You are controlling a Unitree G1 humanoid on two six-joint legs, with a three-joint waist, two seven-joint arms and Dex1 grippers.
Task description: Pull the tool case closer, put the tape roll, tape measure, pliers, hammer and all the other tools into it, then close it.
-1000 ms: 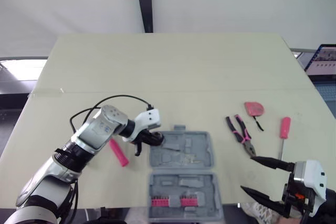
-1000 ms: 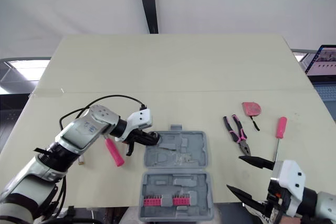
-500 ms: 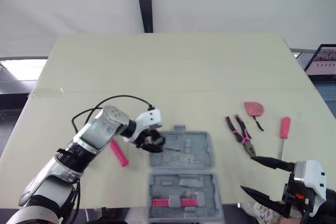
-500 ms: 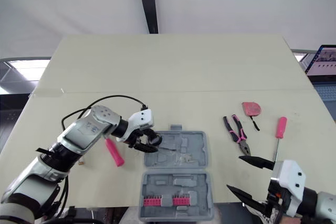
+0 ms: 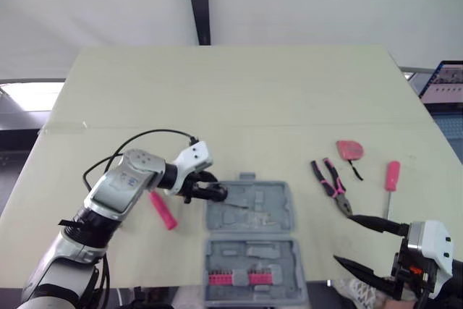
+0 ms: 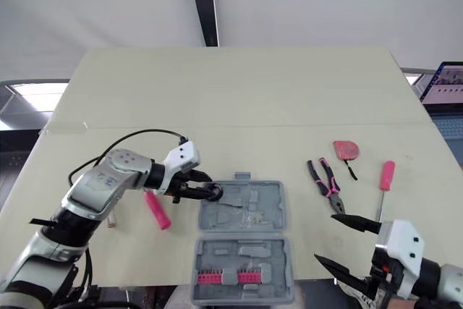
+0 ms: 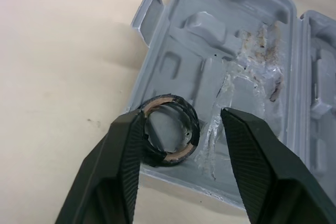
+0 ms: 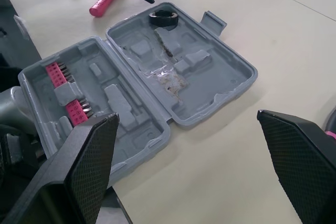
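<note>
- while your left claw (image 5: 210, 193) hangs at the far left corner of the tool case (image 5: 269, 212), its jaws stand apart, with the tape roll (image 7: 170, 137) lying below them.
- the roll sits inside that corner of the case's far half; in the right wrist view both fingers are clear of it.
- the case lies open and flat on the worktop (image 5: 239, 99), close to the near edge (a row of pink bits (image 5: 235, 278) sits in its near half).
- your right claw (image 5: 346, 240) hovers at the near right edge of the worktop, jaws spread wide and holding nothing.
- the pliers (image 5: 333, 187) lie on the worktop to the right of the case, apart from it.
- the tape measure (image 5: 350, 150) is just beyond the pliers, and a pink-handled screwdriver (image 5: 391, 179) lies to their right.
- a pink-handled tool (image 5: 163, 210) rests on the worktop left of the case, beside your left arm; you cannot tell what kind it is from these views.
- a laptop (image 5: 443, 81) shows past the worktop's right edge.
</note>
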